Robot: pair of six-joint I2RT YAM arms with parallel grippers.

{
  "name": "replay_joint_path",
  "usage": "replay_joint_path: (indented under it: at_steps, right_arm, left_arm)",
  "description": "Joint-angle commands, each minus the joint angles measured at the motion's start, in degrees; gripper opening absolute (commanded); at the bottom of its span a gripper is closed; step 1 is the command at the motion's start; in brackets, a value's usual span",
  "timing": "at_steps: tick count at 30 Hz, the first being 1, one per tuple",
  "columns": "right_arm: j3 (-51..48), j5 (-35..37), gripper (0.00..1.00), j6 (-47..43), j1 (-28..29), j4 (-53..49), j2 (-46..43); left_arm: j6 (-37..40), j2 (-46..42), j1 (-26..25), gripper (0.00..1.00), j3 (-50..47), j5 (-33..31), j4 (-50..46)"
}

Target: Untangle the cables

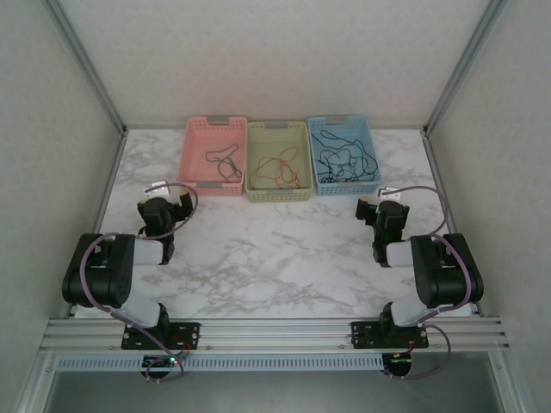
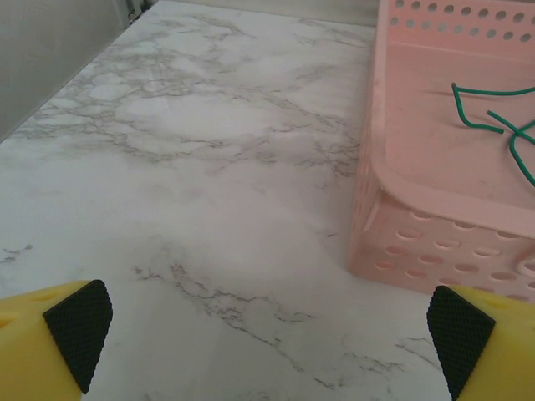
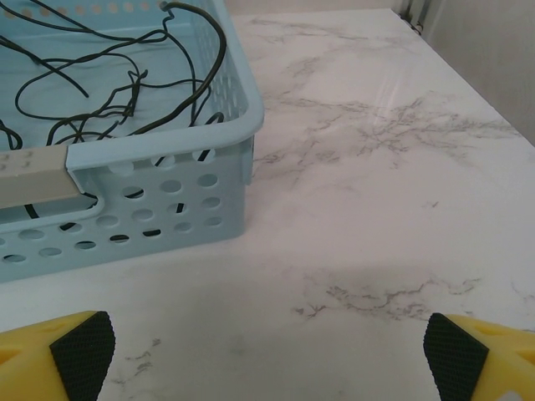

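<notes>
Both arms sit folded low at the near edge of the marble table (image 1: 275, 258). The left gripper (image 2: 267, 334) gapes wide and empty near the pink basket (image 2: 435, 251). The right gripper (image 3: 267, 342) is equally wide and empty, facing the blue basket (image 3: 167, 209) with its pale tag (image 3: 29, 180), which cannot be read. The cables lie in the baskets: green cable (image 2: 481, 125) in the pink, red cables (image 1: 280, 169) in the green basket (image 1: 277, 196) and black cables (image 1: 343, 161) in the blue.

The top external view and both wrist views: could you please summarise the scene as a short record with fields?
Surface: marble-patterned table
Pink basket: left of the row, holds a green cable
Pale green basket: middle, holds red cables
Blue basket: right, holds tangled black cables
Left tool: open, empty, near the pink basket's corner
Right tool: open, empty, near the blue basket's corner
</notes>
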Motion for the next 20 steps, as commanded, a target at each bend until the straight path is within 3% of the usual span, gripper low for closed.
replay_joint_path:
  at_steps: [1, 14, 18, 20]
  right_arm:
    - [0.6, -0.1, 0.99, 0.4, -0.1, 1.7, -0.2]
    - [1.2, -0.8, 0.99, 0.3, -0.1, 0.8, 0.0]
    - [2.4, -12.4, 0.99, -1.7, -2.0, -2.1, -0.2]
    - [2.1, -12.2, 0.99, -1.8, -2.1, -1.4, -0.3]
  left_arm:
    - [-1.0, -0.7, 0.0, 1.0, 0.5, 1.7, -0.7]
    - [-1.0, -0.7, 0.0, 1.0, 0.5, 1.8, -0.6]
    - [-1.0, -0.7, 0.0, 1.0, 0.4, 1.8, -0.7]
    - [-1.0, -0.7, 0.0, 1.0, 0.5, 1.8, -0.6]
